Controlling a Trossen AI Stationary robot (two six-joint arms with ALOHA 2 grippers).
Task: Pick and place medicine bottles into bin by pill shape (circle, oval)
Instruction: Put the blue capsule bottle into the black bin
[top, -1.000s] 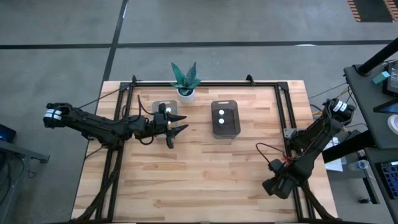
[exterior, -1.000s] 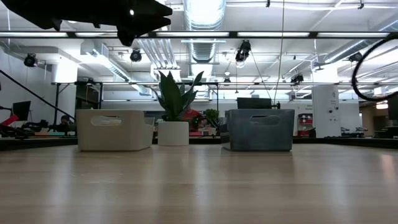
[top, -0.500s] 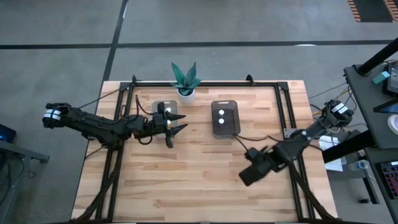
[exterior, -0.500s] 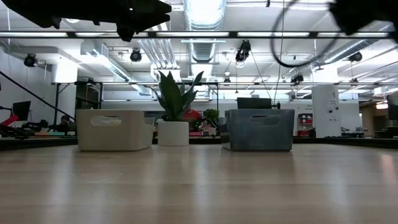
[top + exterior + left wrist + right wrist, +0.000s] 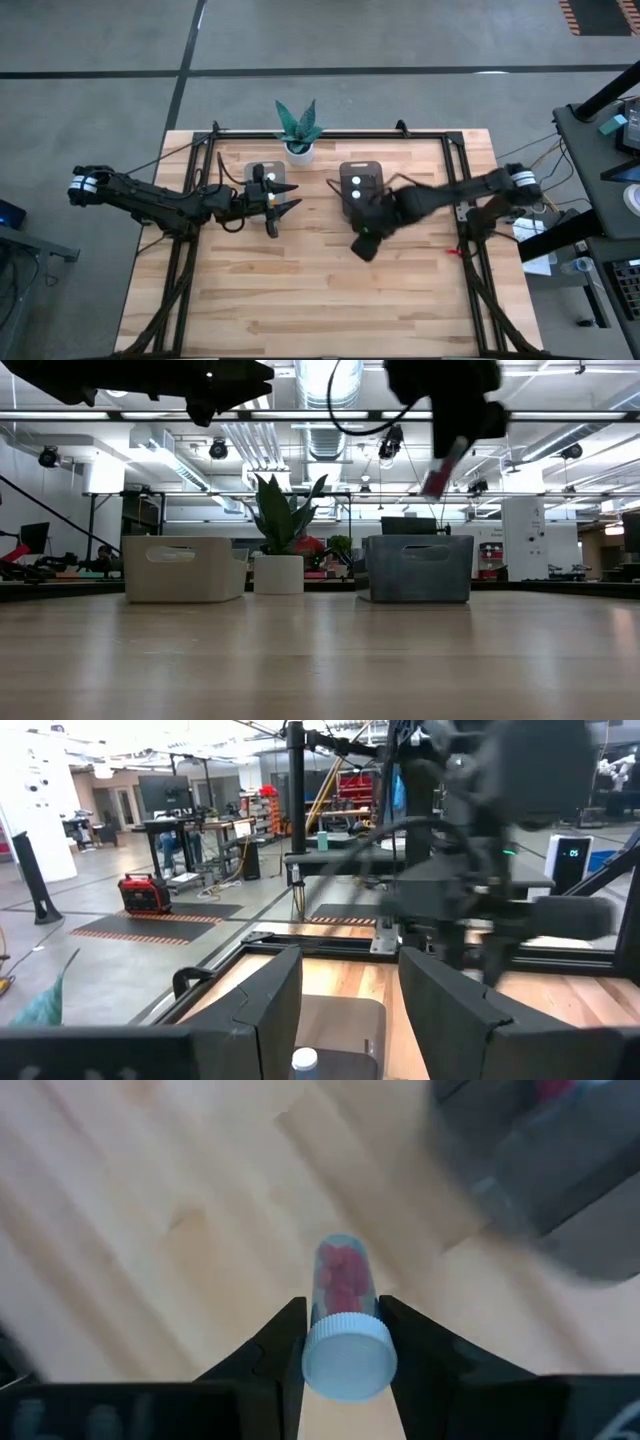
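My right gripper [image 5: 365, 240] is shut on a small clear bottle with a white cap [image 5: 348, 1355] and red pills inside. It is high above the table, just on the near side of the dark smoky bin [image 5: 360, 172]. In the low view the bottle [image 5: 437, 478] shows above that bin [image 5: 418, 568]. White-capped bottles [image 5: 354, 183] stand in the dark bin, and two stand in the pale clear bin [image 5: 262, 170]. My left gripper [image 5: 288, 206] is open and empty, above the table beside the clear bin. In its wrist view [image 5: 350, 1010] it faces the dark bin. My right gripper pinches the bottle between its two fingers [image 5: 272, 1342] by the body's upper end [image 5: 340, 1308], right at the cap. The bottle lies along the fingers, cap toward the wrist and bottom sticking out past the fingertips. It is lifted clear and hangs slanting below the gripper [image 5: 437, 478].
A green plant in a white pot [image 5: 298, 148] stands at the far edge between the two bins. A black frame [image 5: 455, 180] runs around the table's far part. Bare wood [image 5: 320, 300] lies toward the near edge.
My right gripper has swung with the bottle from the table's near right corner toward the left and far side, and now it is at the dark bin's near side. The bottle stays clear of the table.
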